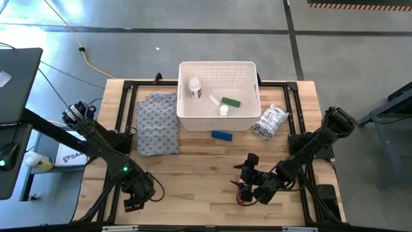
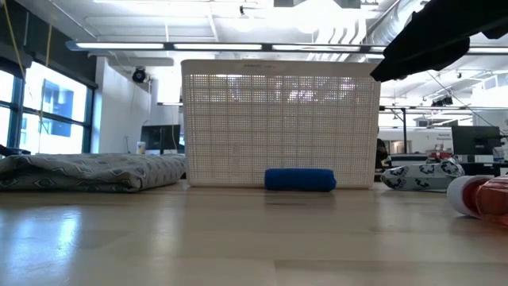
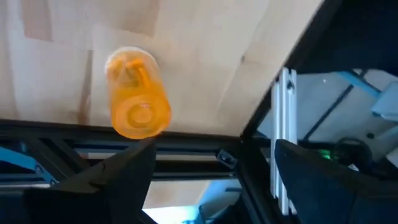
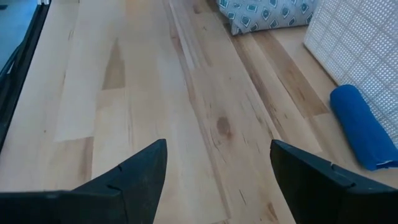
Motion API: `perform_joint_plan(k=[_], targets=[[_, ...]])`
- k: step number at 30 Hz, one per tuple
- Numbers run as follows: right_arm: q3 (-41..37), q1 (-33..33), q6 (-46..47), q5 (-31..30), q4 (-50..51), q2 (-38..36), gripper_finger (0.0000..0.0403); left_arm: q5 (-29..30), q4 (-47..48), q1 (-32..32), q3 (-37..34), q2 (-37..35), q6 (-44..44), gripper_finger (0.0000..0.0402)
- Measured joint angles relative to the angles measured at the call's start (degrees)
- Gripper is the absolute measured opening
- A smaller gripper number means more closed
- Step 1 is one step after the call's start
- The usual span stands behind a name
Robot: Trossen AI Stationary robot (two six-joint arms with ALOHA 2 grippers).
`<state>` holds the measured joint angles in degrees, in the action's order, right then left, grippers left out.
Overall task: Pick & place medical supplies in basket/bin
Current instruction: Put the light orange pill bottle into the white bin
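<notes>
The white slotted basket stands at the table's far middle. It holds a white pill bottle, a green tube and a small white vial. A blue block lies on the wood just in front of the basket. The crinkly packet lies to the basket's right. A red white-capped bottle lies on its side beside my right gripper, which is open over bare wood. My left gripper is open near an orange vial.
A folded grey patterned cloth lies left of the basket. Black frame rails run along the table's edges. Bare wood spans the table's near middle between the two grippers. A laptop stands off the table's left side.
</notes>
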<state>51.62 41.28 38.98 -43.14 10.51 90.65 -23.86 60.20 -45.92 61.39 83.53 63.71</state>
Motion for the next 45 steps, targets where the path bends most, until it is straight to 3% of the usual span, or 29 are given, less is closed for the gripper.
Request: perform_joint_plan(k=[7, 19, 26, 39, 45], targets=[[0.00, 0.01, 0.00, 0.00, 0.12, 0.00, 0.0275, 7.82, 0.24, -0.73, -0.02, 0.62, 2.14, 0.0362], [0.07, 0.00, 1.05, 0.21, 0.67, 0.00, 0.0275, 6.51, 5.35, -2.99, -0.09, 5.76, -3.50, 0.0363], [0.07, 0.00, 1.49, 0.22, 0.67, 0.00, 0.0275, 11.82, 5.78, -2.94, -0.09, 5.77, -3.48, 0.0363], [0.07, 0.00, 1.25, -0.52, 0.92, 0.02, 0.0275, 10.77, 6.03, -2.86, -0.09, 9.56, -5.00, 0.0362], [0.07, 0.01, 1.09, -0.49, 1.21, 0.04, 0.0275, 8.72, 6.41, -2.85, -0.11, 10.94, -5.40, 0.0331]])
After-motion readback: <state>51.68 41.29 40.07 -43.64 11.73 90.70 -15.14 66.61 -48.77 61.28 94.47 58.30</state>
